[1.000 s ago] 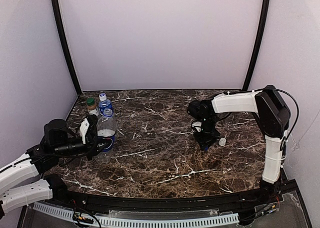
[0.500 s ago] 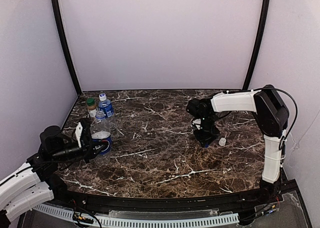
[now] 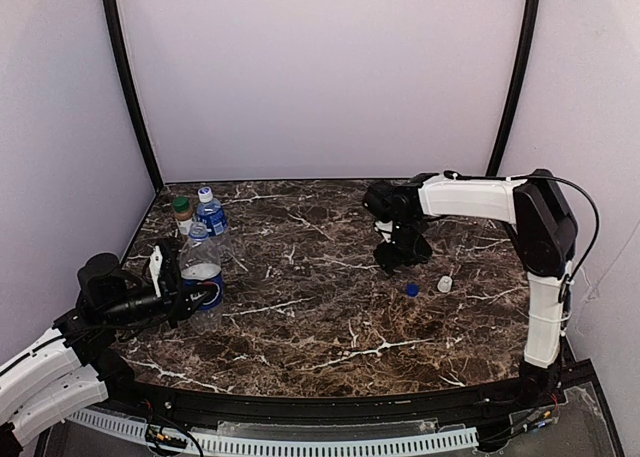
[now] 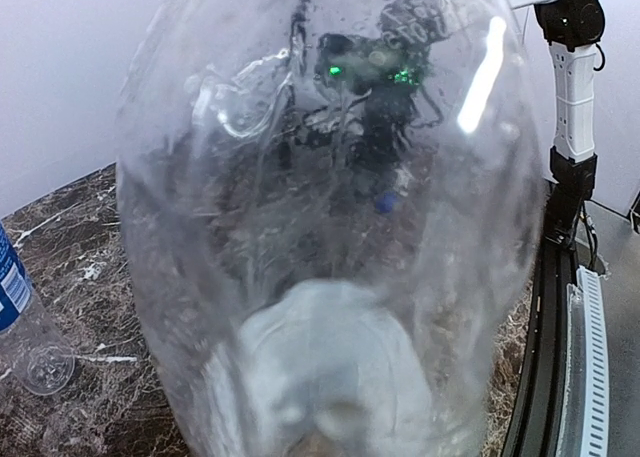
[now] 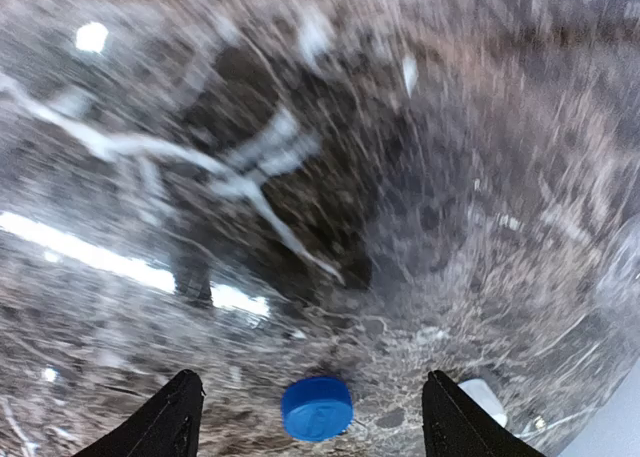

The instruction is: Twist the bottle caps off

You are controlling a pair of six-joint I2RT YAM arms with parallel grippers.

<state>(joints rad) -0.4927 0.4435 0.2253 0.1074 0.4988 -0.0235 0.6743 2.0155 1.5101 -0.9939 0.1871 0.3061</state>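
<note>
On my screen the dark brown marble table (image 3: 330,327) with white veining carries everything. I take the clear plastic Pepsi bottle (image 3: 203,273) near its left edge as my reference.

The white and black left arm reaches in from the near left of the Pepsi bottle. The left gripper (image 3: 186,299) is pinched around the labelled lower body, one black finger on each side. In the left wrist view that bottle (image 4: 330,227) fills nearly the whole picture, and I can't see my own fingers there. The white right arm is well apart to the right of the Pepsi bottle. The right gripper (image 3: 394,259) points down at the table with its jaws spread and nothing between the pads.

Just behind the Pepsi bottle stands the blue-labelled clear bottle (image 3: 211,217). Behind and slightly left stands the short bottle with brown contents (image 3: 183,220).

The Pepsi bottle has no cap. The blue-labelled one has a white cap (image 3: 205,193), and the short one a green cap (image 3: 180,204).

Far right of the Pepsi bottle, a loose round blue plastic cap (image 3: 412,289) lies flat on the marble. It sits just nearer me than the right gripper and is not touching it. In the right wrist view it (image 5: 316,407) lies centred between the two parted fingertips (image 5: 185,417), below them on the table. A small white cap (image 3: 444,284) rests just beyond it.
</note>
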